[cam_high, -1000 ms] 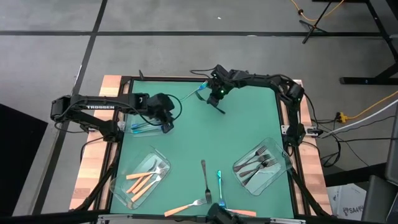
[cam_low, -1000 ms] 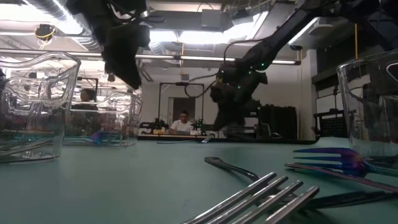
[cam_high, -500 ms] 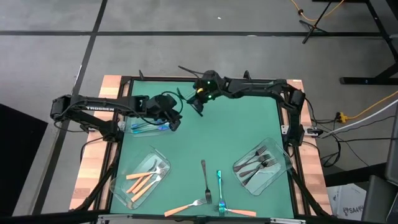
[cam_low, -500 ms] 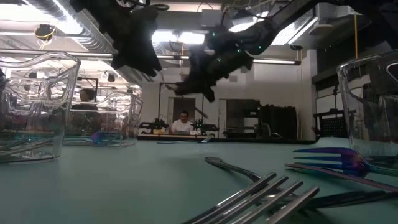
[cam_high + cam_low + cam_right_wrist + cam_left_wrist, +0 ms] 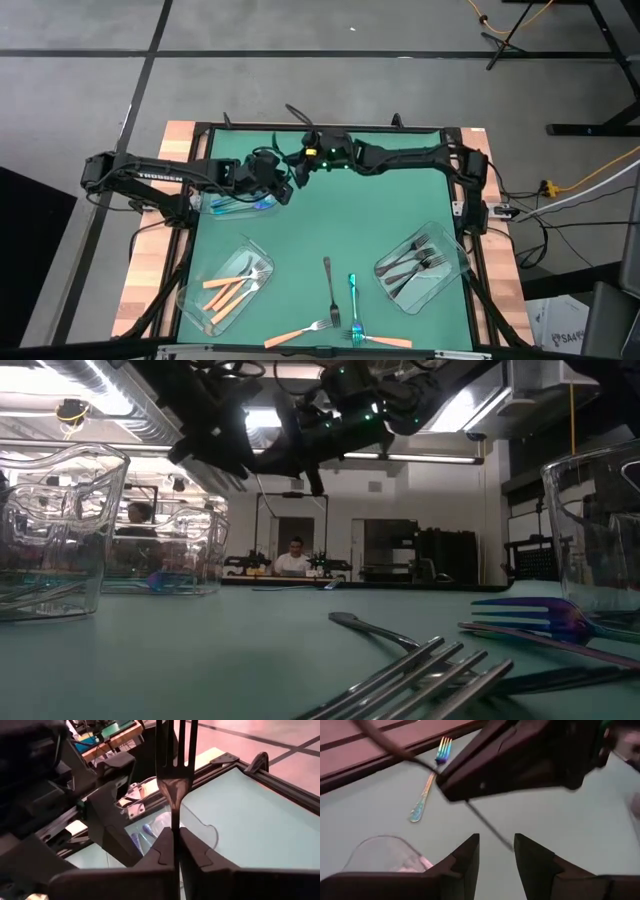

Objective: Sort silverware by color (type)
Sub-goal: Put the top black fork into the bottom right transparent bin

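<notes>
Across the green worktop (image 5: 320, 230) the sorting looks well along but unfinished. Orange-handled forks (image 5: 232, 288) lie in the clear plastic tray at the near left (image 5: 190, 300), dark grey-black forks (image 5: 415, 265) fill the clear tray at the near right (image 5: 452, 252), and the clear tray at the far left (image 5: 215, 212) holds something blue, probably blue-teal forks, though the left arm covers most of it. Loose pieces remain on the near edge: a dark fork (image 5: 329, 288), a blue-teal fork (image 5: 354, 303), an orange-handled fork (image 5: 298, 333) and another orange handle (image 5: 390, 341).

Over the far-left tray the two arms meet. The right gripper (image 5: 176, 837) is clamped tight on the neck of a slim fork (image 5: 175, 765), tines up, which I judge is bound for that tray. The left gripper (image 5: 496, 852) hovers close by with a modest gap between its fingers (image 5: 465, 862) and nothing in them.

Only the right wrist view shows the pinched fork plainly; from above it is lost among the arms. The left wrist view also shows the iridescent blue-teal fork lying by the worktop's near edge (image 5: 427, 790), still to collect. The low view gives the raised arms and dark tines up close (image 5: 420, 675), and a person sitting far back in the room (image 5: 293, 557).
</notes>
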Controlling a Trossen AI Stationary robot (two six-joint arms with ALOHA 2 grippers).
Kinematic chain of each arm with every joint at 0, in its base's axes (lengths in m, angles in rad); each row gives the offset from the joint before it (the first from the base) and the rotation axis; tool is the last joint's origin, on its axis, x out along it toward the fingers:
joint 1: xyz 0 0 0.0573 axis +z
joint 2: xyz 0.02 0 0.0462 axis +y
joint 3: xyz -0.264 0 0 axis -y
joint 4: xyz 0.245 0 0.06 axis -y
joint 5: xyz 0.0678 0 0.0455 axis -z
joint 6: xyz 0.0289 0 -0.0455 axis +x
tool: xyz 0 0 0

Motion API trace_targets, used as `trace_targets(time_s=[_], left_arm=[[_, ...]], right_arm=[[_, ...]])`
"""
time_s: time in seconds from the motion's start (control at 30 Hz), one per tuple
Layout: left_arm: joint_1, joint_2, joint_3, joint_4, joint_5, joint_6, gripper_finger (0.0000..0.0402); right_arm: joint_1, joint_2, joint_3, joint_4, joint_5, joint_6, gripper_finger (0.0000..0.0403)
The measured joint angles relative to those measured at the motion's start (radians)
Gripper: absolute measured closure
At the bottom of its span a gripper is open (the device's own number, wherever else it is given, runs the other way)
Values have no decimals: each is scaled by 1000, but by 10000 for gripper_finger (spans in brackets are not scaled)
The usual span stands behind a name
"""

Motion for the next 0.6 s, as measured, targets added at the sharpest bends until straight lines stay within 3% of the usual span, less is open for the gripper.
trace_targets(time_s=[0.17,0.6], left_arm=[[0,0,0,15,-7,0,285],[-20,-15,0,-20,-27,-1,285]], right_arm=[[21,0,0,8,60,-3,403],[18,0,-1,45,50,14,403]])
